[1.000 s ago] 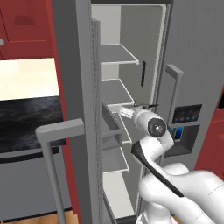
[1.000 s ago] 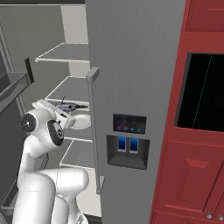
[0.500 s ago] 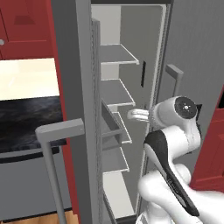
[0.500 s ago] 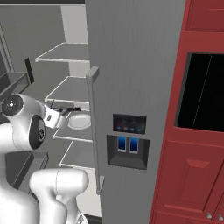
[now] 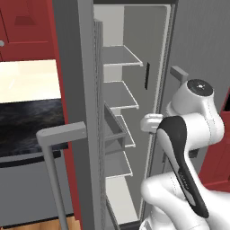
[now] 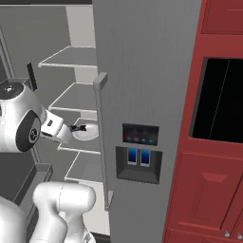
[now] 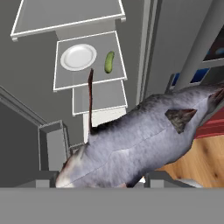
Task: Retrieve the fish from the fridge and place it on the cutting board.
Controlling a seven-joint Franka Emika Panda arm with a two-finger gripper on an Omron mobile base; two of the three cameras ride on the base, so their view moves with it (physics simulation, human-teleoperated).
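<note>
The fridge (image 5: 85,90) stood with its left door swung wide, its white inner shelves (image 5: 117,96) bare in the left base view, and its other door (image 6: 147,71) closed, carrying the long bar handle (image 6: 100,137) and the dark dispenser panel (image 6: 140,153). Red cabinets (image 6: 213,180) flanked it toward three o'clock in the right base view.

The arm (image 5: 188,130) reached up from five o'clock in the left base view, its wrist at the mouth of the open compartment. In the right base view the gripper (image 6: 79,127) sat at nine o'clock, just in front of the shelf bearing a white plate (image 6: 86,132).

In the hand view the fish (image 7: 140,140) lay across the frame from seven o'clock to three o'clock, silvery-grey with a reddish fin, right at the finger tips. I judged the fingers closed around it, since it hung clear of every shelf, and the tips themselves showed on either side of its body. Beyond it, at eleven o'clock, the plate (image 7: 78,57) and a small green pickle (image 7: 109,61) rested on a shelf, well apart from the fish.

As for progress, the opening of the fridge and the pickup looked done, with the fish off the shelves and wooden floor (image 7: 197,162) showing at four o'clock. What remained, by my reckoning, was the larger half: carrying it to the cutting board and setting it down there.
</note>
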